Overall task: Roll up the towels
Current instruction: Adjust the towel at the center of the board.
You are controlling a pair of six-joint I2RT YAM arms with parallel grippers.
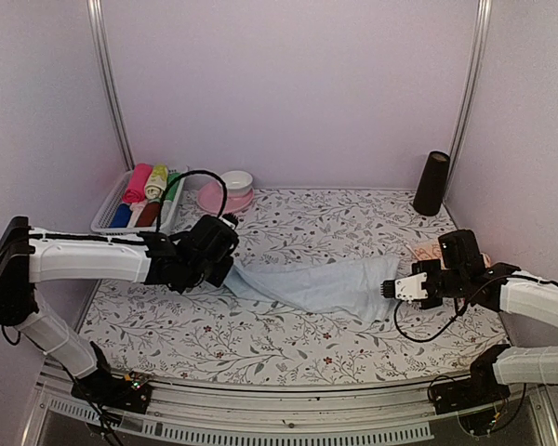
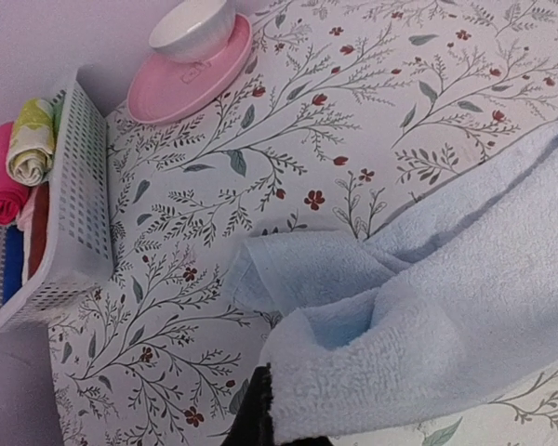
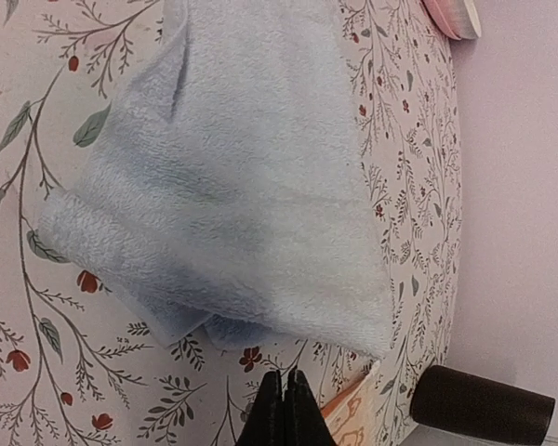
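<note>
Jaws of the left gripper [image 1: 225, 268] are clamped fully together on the left end of the pale blue terry towel [image 1: 307, 283], which rises off the sheet there. Only one dark finger [image 2: 256, 418] shows in the wrist view, so the grip appears firm but cannot be confirmed from both sides. The towel stretches left to right across the middle of the white floral-patterned table sheet [image 1: 288, 334], creased and partly folded over itself.

Jaws of the right gripper [image 3: 284, 390] are also closed tip to tip, with nothing seen between them. They sit just short of the towel's right end.

The peach-orange towel with pale prints [image 1: 426, 251] lies at the right edge, just beyond the right gripper.

A white perforated plastic basket [image 2: 79, 204] of rolled cloths stands at the far left. Beside it is a pink round plate [image 2: 181, 88] carrying a white bowl [image 2: 193, 28]. A dark upright cylinder [image 1: 432, 183] stands far right.
</note>
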